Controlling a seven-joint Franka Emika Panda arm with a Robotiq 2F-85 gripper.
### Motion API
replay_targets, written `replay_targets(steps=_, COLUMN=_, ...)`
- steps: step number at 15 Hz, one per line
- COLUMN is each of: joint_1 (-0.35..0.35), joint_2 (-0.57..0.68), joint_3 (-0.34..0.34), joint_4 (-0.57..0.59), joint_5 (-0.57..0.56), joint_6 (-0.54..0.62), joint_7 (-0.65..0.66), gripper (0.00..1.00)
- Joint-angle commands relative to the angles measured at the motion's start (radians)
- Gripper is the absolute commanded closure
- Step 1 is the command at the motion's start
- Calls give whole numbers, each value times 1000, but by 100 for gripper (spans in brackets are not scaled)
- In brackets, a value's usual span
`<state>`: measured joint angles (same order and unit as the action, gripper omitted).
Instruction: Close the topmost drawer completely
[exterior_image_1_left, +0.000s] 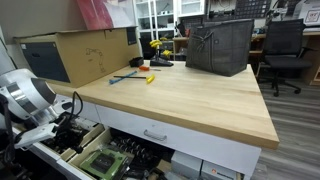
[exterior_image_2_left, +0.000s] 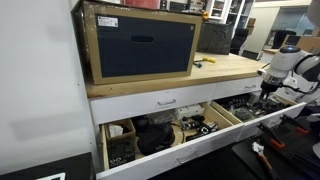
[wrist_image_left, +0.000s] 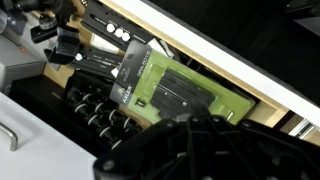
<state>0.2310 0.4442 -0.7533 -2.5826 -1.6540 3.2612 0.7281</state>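
The topmost drawer (exterior_image_1_left: 155, 133) has a white front panel with a small silver bow handle, just under the wooden desktop. It also shows in an exterior view (exterior_image_2_left: 166, 101). Its front looks flush or nearly flush with the desk, and none of its inner floor shows. My gripper (exterior_image_2_left: 266, 88) hangs at the desk's front by the open lower drawer, and it shows in an exterior view (exterior_image_1_left: 62, 124) too. In the wrist view it is a dark blurred mass (wrist_image_left: 190, 150) above green clutter, and its closed fingers can be made out.
The deeper lower drawer (exterior_image_2_left: 215, 140) stands pulled out, full of dark and green clutter (wrist_image_left: 180, 95). Its white front with a handle (wrist_image_left: 12, 135) is near my wrist. A cardboard box (exterior_image_2_left: 140, 42), a dark bag (exterior_image_1_left: 220, 45) and small tools (exterior_image_1_left: 140, 76) sit on the desktop.
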Motion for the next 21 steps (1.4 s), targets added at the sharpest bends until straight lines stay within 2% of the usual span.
replay_targets(steps=1, joint_1=43, joint_2=31, joint_3=2, joint_4=-74, joint_5=188, joint_6=-11, joint_7=-71, gripper=100)
replay_targets(steps=4, joint_1=-71, joint_2=-10, joint_3=148, joint_4=-136, joint_5=338, joint_6=-70, joint_7=-150, gripper=100)
replay_targets(steps=8, joint_1=-313, joint_2=-85, joint_3=440, joint_4=-169, joint_5=602, joint_6=-174, joint_7=-291, gripper=100)
replay_targets(steps=9, joint_1=-334, joint_2=-100, joint_3=488, joint_4=-170, joint_5=716, joint_6=-186, joint_7=-357, gripper=100)
replay_targets(steps=10, joint_1=-421, joint_2=-124, joint_3=586, joint_4=-155, joint_5=755, joint_6=-226, joint_7=-367, gripper=100)
replay_targets(steps=13, joint_1=-581, joint_2=-171, joint_3=826, joint_4=-106, joint_5=1021, joint_6=-350, joint_7=-524, gripper=100)
replay_targets(steps=15, joint_1=-663, joint_2=-208, joint_3=966, joint_4=-51, joint_5=1205, joint_6=-469, joint_7=-635, gripper=100)
replay_targets(steps=16, joint_1=-680, joint_2=-230, joint_3=1014, joint_4=-8, joint_5=1297, joint_6=-561, joint_7=-688, gripper=100)
replay_targets(steps=17, joint_1=-657, joint_2=-239, joint_3=1003, joint_4=32, joint_5=1346, joint_6=-638, joint_7=-711, gripper=100)
replay_targets(steps=18, joint_1=-535, joint_2=-244, joint_3=892, joint_4=74, joint_5=1421, joint_6=-707, joint_7=-762, gripper=100)
replay_targets(steps=20, joint_1=-479, joint_2=-260, joint_3=827, joint_4=168, joint_5=1430, joint_6=-869, joint_7=-772, gripper=100)
replay_targets(steps=21, joint_1=-530, joint_2=-264, joint_3=877, joint_4=220, joint_5=1402, joint_6=-951, joint_7=-748, gripper=100)
